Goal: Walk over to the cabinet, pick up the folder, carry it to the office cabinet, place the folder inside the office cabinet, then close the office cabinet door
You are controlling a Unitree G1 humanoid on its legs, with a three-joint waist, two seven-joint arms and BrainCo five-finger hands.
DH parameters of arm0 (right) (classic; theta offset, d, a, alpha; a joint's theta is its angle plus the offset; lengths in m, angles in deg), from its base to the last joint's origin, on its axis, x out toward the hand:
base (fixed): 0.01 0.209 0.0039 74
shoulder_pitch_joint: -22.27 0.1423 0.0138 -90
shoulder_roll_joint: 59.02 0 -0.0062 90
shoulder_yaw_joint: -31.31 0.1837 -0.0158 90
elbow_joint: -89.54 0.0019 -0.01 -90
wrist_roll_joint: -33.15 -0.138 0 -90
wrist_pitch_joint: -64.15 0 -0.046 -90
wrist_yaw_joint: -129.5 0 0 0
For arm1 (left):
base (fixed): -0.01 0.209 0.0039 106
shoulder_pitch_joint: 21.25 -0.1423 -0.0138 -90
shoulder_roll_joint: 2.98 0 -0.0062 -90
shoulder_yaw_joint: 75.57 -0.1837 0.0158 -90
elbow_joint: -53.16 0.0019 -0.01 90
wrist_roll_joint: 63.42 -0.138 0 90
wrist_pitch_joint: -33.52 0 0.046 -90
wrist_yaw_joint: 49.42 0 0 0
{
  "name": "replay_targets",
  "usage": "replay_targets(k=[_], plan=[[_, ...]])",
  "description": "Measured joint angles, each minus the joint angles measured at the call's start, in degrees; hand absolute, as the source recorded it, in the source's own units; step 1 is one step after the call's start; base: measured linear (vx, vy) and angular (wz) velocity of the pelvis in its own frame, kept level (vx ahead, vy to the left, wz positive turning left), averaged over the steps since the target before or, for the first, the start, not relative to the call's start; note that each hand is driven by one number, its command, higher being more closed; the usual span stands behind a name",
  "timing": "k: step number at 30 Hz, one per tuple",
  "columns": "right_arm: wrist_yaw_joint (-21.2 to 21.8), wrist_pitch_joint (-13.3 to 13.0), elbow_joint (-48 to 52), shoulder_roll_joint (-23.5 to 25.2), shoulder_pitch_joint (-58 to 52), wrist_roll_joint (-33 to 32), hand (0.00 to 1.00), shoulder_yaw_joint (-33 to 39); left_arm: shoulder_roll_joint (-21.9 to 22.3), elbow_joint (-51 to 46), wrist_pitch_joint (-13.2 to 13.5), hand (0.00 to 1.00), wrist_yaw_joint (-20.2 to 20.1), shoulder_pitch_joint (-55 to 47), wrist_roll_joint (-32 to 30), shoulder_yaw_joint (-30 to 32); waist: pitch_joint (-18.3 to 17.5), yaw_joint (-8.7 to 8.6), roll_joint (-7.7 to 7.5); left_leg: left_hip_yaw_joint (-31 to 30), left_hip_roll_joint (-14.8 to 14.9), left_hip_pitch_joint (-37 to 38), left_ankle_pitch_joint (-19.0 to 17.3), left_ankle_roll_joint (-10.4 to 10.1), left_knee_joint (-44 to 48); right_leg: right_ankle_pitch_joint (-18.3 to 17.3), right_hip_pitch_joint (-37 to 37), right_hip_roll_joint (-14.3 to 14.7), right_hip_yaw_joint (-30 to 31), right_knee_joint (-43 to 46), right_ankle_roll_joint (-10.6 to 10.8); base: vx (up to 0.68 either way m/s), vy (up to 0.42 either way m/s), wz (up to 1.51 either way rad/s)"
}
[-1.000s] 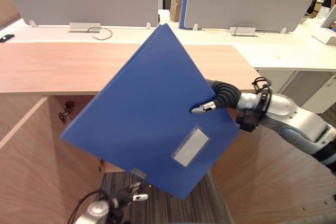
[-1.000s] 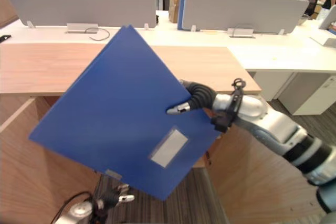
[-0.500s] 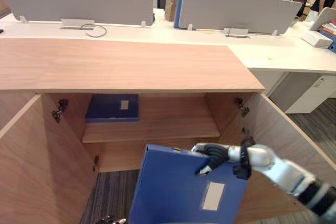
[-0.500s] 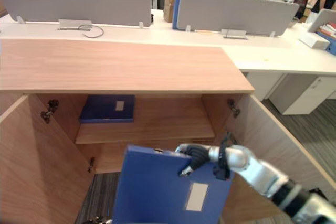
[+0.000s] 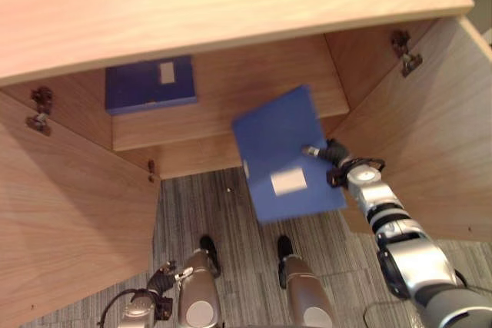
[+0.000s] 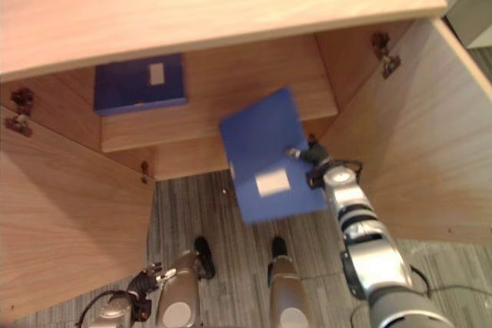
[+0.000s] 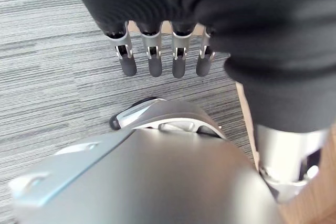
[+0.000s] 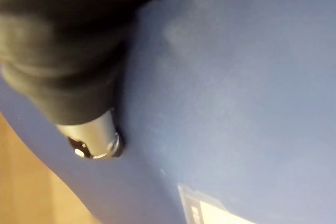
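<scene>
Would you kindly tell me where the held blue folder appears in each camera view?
Left eye view: held folder at centre, in front of the cabinet shelf, pinched by the right robot hand.
Right eye view: held folder at centre.
Right wrist view: held folder beside the thumb.
Left wrist view: carpet past the left robot hand.
Shared landmark: the folder's white label.

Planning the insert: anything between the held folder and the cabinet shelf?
Nothing visible. The right hand holds the folder before the shelf's bare right part; the left door and right door stand open. A second folder lies on the shelf's left end.
</scene>
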Motion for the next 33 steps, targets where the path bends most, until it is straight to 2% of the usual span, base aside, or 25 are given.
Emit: replay_targets(k=[1,3,8,13,17,19,21,22,24,26,29,30,33], plan=[[-0.72,0.03,0.35,0.19,0.00,-4.16,1.00,0.16,-0.02,-0.23,-0.04,0.00,0.30,0.14,0.24,0.03,0.24,-0.13,0.11,-1.13,0.28,-1.00,-0.97,-0.01,2.13,-1.26,-0.60,-0.05,-0.62,1.95,-0.15,-0.12,0.042,0.29],[-2.01,0.18,1.65,1.20,0.23,-14.51,1.00,0.55,0.45,-0.92,-0.01,0.00,0.58,0.73,1.58,0.26,1.02,0.21,0.06,-4.57,0.43,-3.94,-3.70,-0.35,7.91,-6.37,-2.68,-1.18,-3.52,9.22,-0.87,-0.13,-0.004,0.52],[-2.30,1.02,5.33,4.00,4.63,-24.34,1.00,1.94,1.65,-2.35,0.01,0.00,1.26,1.58,1.96,0.80,2.14,0.66,-0.05,-8.62,-0.82,-11.01,-6.42,-0.01,15.97,-12.11,-8.47,-4.77,-6.67,21.42,-0.79,-0.04,-0.008,0.37],[-3.00,0.68,8.36,4.17,8.29,-32.35,1.00,4.42,2.02,-2.99,-0.04,0.00,1.68,1.76,3.37,1.50,2.74,1.02,-0.06,-11.32,-2.12,-16.29,-8.91,-0.73,22.93,-17.02,-12.79,-8.10,-8.63,30.64,-0.56,0.04,0.008,0.28],[-6.65,0.23,8.34,3.90,12.58,-41.99,1.00,7.25,2.04,-3.71,-0.09,0.00,1.76,2.42,4.34,1.38,3.20,1.16,0.09,-12.64,-3.85,-20.11,-10.02,-0.44,26.83,-19.56,-15.76,-10.87,-9.37,35.75,-0.17,0.02,0.026,0.25],[-8.22,-0.96,8.36,3.98,13.75,-47.02,1.00,10.60,2.12,-4.59,-0.35,0.00,2.19,2.63,5.29,1.22,3.21,1.39,0.12,-13.61,-4.71,-21.73,-10.29,-0.41,28.21,-20.57,-16.56,-11.90,-9.96,37.48,-0.12,0.01,0.017,0.34],[-10.61,-6.24,8.43,3.96,15.27,-55.66,1.00,16.89,2.16,-5.31,-0.91,0.00,3.23,2.69,6.85,0.02,3.24,1.92,0.20,-15.16,-6.68,-24.20,-10.49,-0.32,30.41,-22.31,-17.40,-14.21,-11.13,40.45,0.01,0.01,0.014,0.52],[-11.37,-7.98,8.52,3.95,15.74,-57.35,1.00,18.53,2.21,-5.45,-0.96,0.00,3.65,2.70,7.25,-0.34,3.27,2.08,0.26,-15.57,-7.28,-24.82,-10.50,-0.31,30.88,-22.73,-17.59,-14.78,-11.37,41.17,0.12,0.00,0.013,0.60],[-15.01,-13.48,9.14,3.61,18.51,-62.56,1.00,25.60,2.34,-6.21,-1.20,0.00,4.87,2.62,9.20,-1.38,3.48,2.50,0.75,-17.27,-9.48,-27.81,-10.49,-0.24,32.85,-24.38,-18.82,-17.06,-12.65,43.94,0.28,0.00,0.017,0.58],[-16.98,-15.49,9.87,2.48,19.98,-63.97,1.00,29.31,2.69,-6.73,-1.45,0.00,5.25,2.62,10.77,-2.05,3.71,3.07,1.37,-17.84,-10.93,-30.25,-10.37,-0.03,34.12,-25.25,-20.39,-18.64,-13.15,45.93,0.46,-0.01,0.017,0.42],[-19.51,-16.03,9.85,-0.19,20.50,-64.62,1.00,31.51,3.41,-7.22,-1.61,0.00,5.99,2.36,12.58,-2.85,4.10,4.22,2.43,-18.31,-12.34,-33.71,-10.25,0.20,36.00,-26.23,-23.17,-20.26,-13.10,48.53,0.71,0.01,0.002,0.30],[-21.02,-16.00,9.40,-1.58,20.86,-64.68,1.00,31.57,3.57,-7.56,-1.62,0.00,6.03,1.89,13.01,-3.60,4.06,4.66,3.27,-18.72,-12.65,-36.06,-10.23,0.24,37.28,-26.60,-25.14,-20.63,-13.03,49.89,0.74,0.02,-0.009,0.16],[-23.01,-15.86,9.20,-4.32,21.36,-65.59,1.00,31.54,4.36,-7.71,-1.67,0.00,6.10,1.65,13.15,-3.73,4.19,5.60,4.39,-19.10,-12.91,-39.24,-10.20,0.28,38.99,-27.01,-28.21,-20.86,-12.68,51.96,0.64,0.01,-0.008,0.07]])
